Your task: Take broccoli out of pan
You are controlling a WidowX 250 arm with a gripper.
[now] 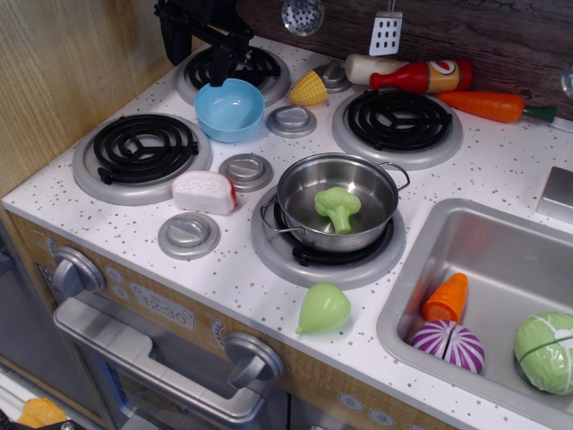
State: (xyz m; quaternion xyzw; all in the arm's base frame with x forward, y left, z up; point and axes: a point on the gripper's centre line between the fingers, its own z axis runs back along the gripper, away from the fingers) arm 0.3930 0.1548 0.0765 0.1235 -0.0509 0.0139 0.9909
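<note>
stovetop (pixel 224 260): broccoli (pixel 337 208) inside pan (pixel 337 199)

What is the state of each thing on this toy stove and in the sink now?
Light-green toy broccoli: lying inside the pan.
Shiny steel pan: upright on the front burner, no lid.
Light-blue plastic bowl: upright, empty.
Black gripper: above the bowl; open or shut unclear.
Smooth pale-green pear toy: on its side at the counter edge.
Round green cabbage: in the sink.

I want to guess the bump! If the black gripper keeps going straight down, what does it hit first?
Probably the light-blue plastic bowl: the black gripper points down just above its back rim, though depth is unclear.
</note>
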